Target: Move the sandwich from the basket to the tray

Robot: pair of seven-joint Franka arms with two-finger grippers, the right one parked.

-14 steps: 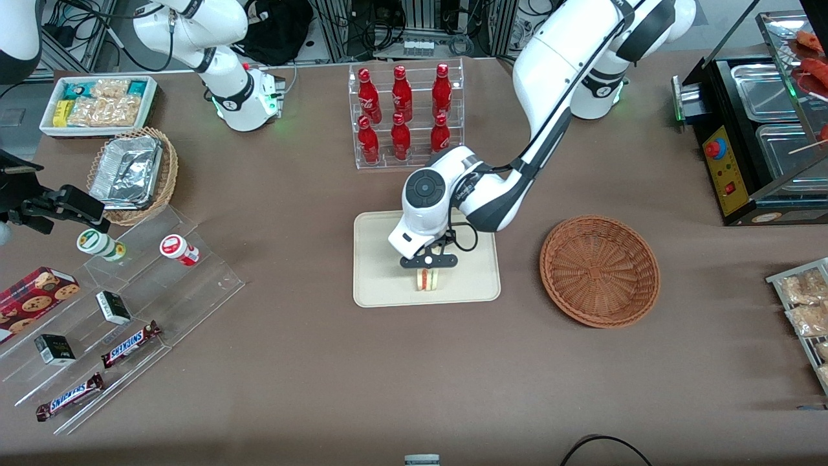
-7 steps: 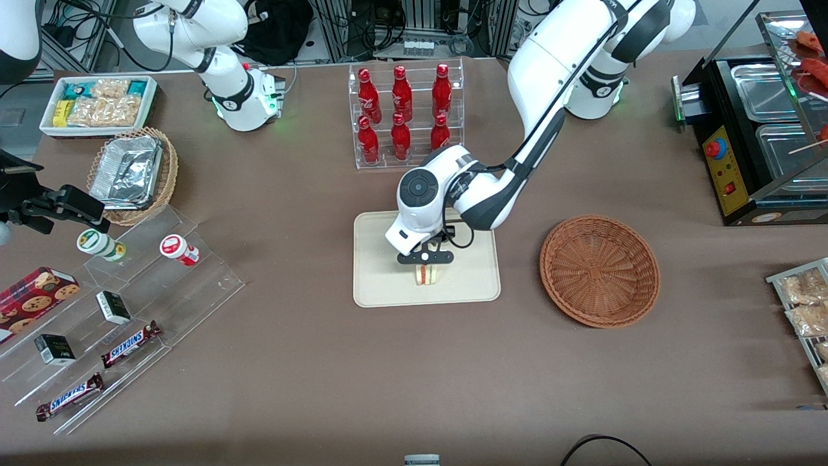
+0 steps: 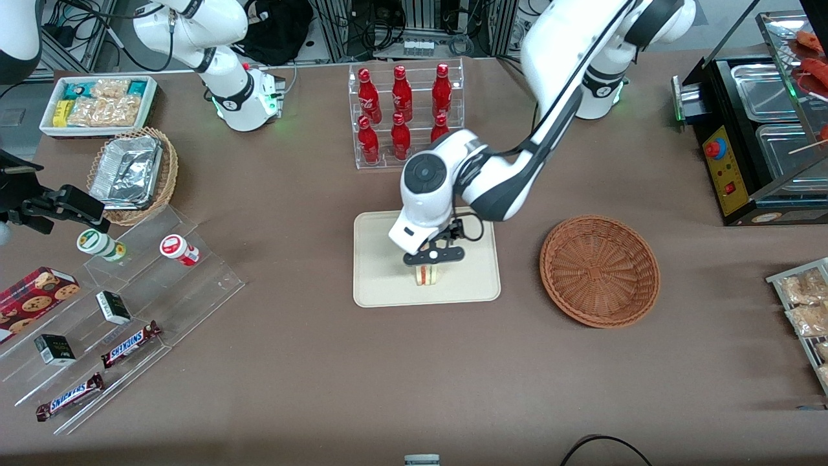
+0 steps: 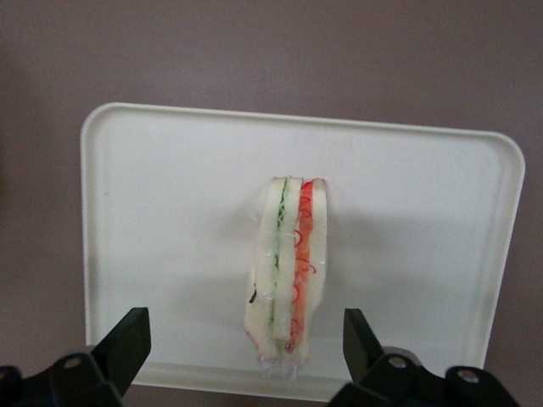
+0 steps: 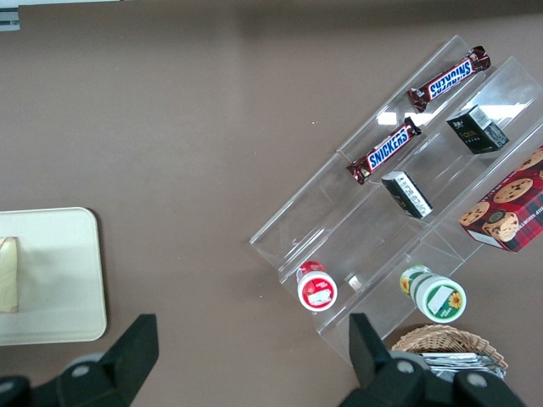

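Observation:
The sandwich stands on its edge on the cream tray, pale bread with green and red-orange filling lines showing. My left gripper hangs just above it, open, its black fingers spread wide on either side of the sandwich and clear of it. The tray fills the left wrist view. The reddish-brown wicker basket sits empty beside the tray, toward the working arm's end. A sliver of the sandwich and the tray also show in the right wrist view.
A clear rack of red bottles stands farther from the camera than the tray. A tan basket with foil trays, a white snack bin and acrylic steps with candy bars lie toward the parked arm's end. A black food warmer stands at the working arm's end.
The gripper has let go of the sandwich and risen a little above it; the sandwich stays standing on the tray. The arm's wrist has lifted away from the tray.

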